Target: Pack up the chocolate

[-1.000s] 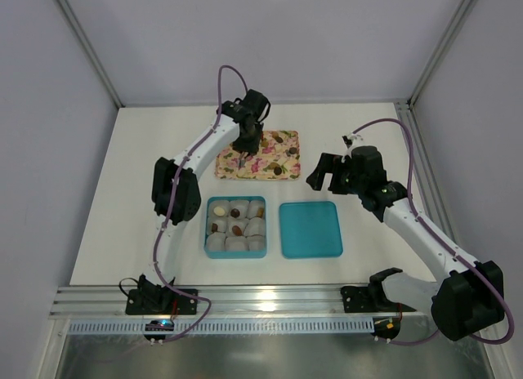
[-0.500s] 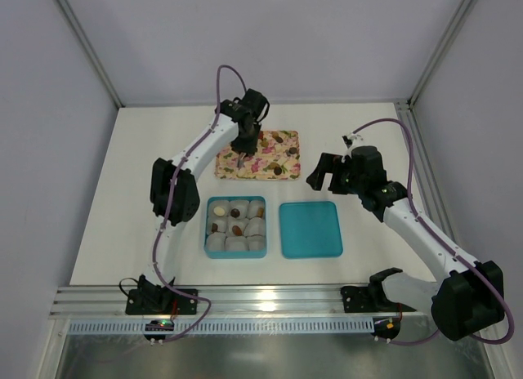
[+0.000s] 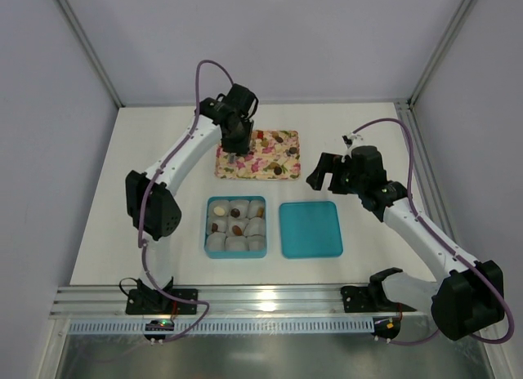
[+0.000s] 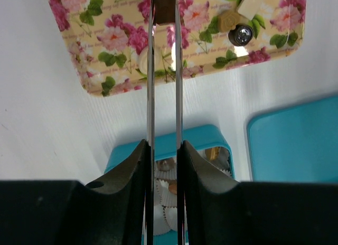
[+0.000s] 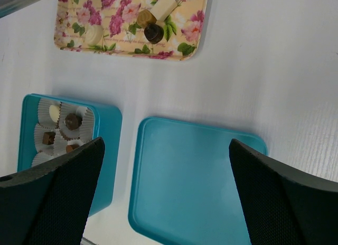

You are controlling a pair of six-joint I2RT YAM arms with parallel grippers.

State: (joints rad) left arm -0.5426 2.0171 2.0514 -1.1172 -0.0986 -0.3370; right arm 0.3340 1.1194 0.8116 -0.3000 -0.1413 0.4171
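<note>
From above, your left fingers (image 3: 240,149) hang over the left end of the floral tray (image 3: 249,171) near the tabletop's far edge. The teal box (image 3: 206,229) and its lid (image 3: 310,229) sit toward the near edge, and your right fingers (image 3: 315,175) are parked right of the tray, out of the way. Your left wrist view shows the slim fingers pinched nearly together on a brown chocolate (image 4: 164,7), likely bound for the box. Your right wrist view shows those fingers spread wide and empty, with more chocolate on the tray and in the box.
</note>
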